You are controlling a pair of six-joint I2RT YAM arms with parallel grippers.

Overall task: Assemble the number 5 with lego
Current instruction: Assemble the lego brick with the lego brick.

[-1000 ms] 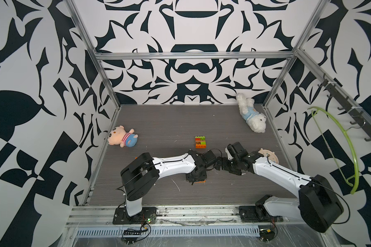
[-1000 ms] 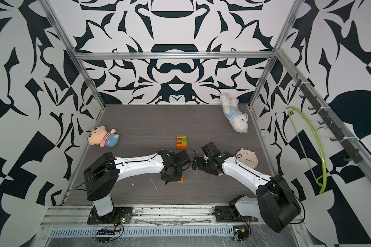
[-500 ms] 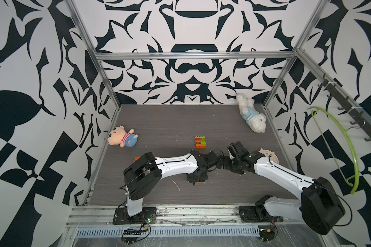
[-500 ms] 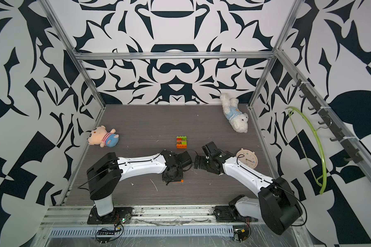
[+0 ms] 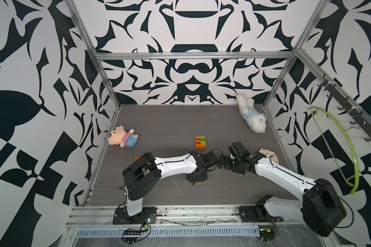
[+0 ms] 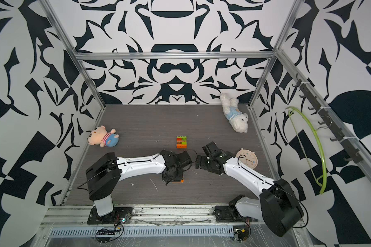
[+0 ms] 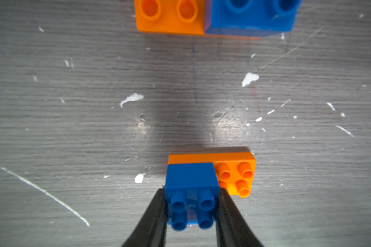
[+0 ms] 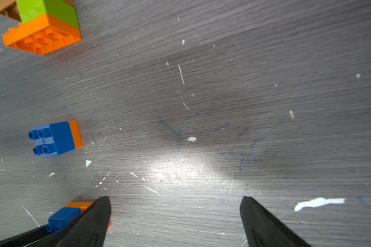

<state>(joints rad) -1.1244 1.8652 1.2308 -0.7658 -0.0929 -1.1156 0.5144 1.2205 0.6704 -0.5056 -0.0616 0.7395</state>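
My left gripper (image 7: pixel 192 192) is shut on a blue square lego brick (image 7: pixel 191 177) that sits on an orange oblong brick (image 7: pixel 234 169) lying on the grey floor. In both top views that gripper (image 5: pixel 196 178) (image 6: pixel 172 177) points down near the floor's middle front. A second blue-and-orange piece (image 7: pixel 212 15) (image 8: pixel 54 138) lies close by. A green, orange and red lego stack (image 5: pixel 200 142) (image 6: pixel 181 142) (image 8: pixel 43 27) stands farther back. My right gripper (image 8: pixel 175 197) (image 5: pixel 221 163) is open over bare floor, one finger next to the held brick (image 8: pixel 62 216).
A peach plush bear (image 5: pixel 122 138) lies at the left wall and a white plush dog (image 5: pixel 253 117) at the back right. A round clock face (image 5: pixel 268 156) lies by my right arm. A loose orange brick (image 5: pixel 136 158) peeks out behind the left arm.
The left arm's elbow has shifted slightly right while its gripper stays on the blue brick. The right gripper has barely moved.
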